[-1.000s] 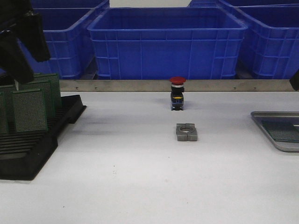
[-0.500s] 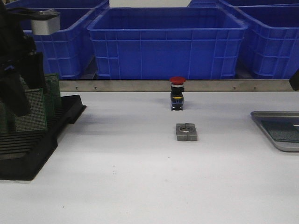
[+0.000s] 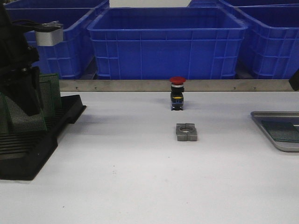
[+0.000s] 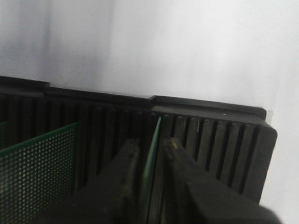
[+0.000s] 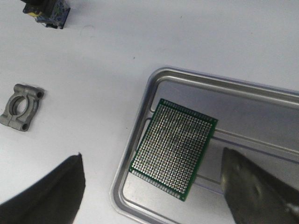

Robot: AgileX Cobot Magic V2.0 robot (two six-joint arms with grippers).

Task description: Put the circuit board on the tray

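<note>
Circuit board (image 4: 150,154) upright, edge-on in rack (image 4: 219,140)

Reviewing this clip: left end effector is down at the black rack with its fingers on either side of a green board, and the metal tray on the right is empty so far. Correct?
Not quite. The tray is not empty: the right wrist view shows one green perforated circuit board already lying flat in it. The rest holds: in the left wrist view the left end effector straddles a green board's edge in the black rack.

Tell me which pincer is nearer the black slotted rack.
Left. The left pincer is down among the rack's slots, straddling an upright circuit board; the right pincer hovers above the tray across the table.
</note>
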